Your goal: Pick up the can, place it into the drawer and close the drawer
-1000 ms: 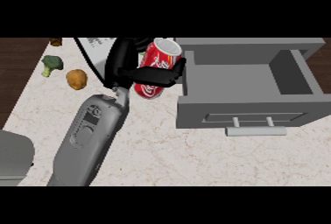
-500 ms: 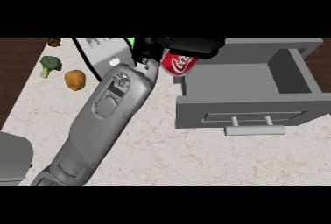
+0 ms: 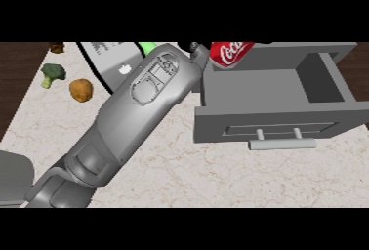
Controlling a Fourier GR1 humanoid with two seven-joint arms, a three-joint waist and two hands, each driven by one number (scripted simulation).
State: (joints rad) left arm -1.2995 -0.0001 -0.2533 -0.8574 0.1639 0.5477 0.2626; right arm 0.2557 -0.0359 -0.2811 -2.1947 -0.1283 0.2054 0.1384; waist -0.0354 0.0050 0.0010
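Note:
The red can [image 3: 231, 52] hangs tilted at the picture's top edge, over the back left corner of the open grey drawer [image 3: 216, 97]. My left hand [image 3: 194, 47] is almost wholly hidden: only a sliver of black shows beside the can, at the end of the long grey forearm [image 3: 144, 102] that crosses the counter from the lower left. The can stays held in that hand. The drawer is pulled out towards me; its inside is bare, and its bar handle [image 3: 282, 143] is at the front. My right hand shows nowhere.
A broccoli floret [image 3: 52, 74] and a potato [image 3: 81, 90] lie on the counter at the left. A light board [image 3: 108, 61] with a green item [image 3: 148, 46] sits behind the forearm. A grey block [image 3: 14, 176] stands at the lower left edge.
The forearm has stretched forward and to the right. It carried the can from beside the drawer's left wall up to over the drawer's back left corner.

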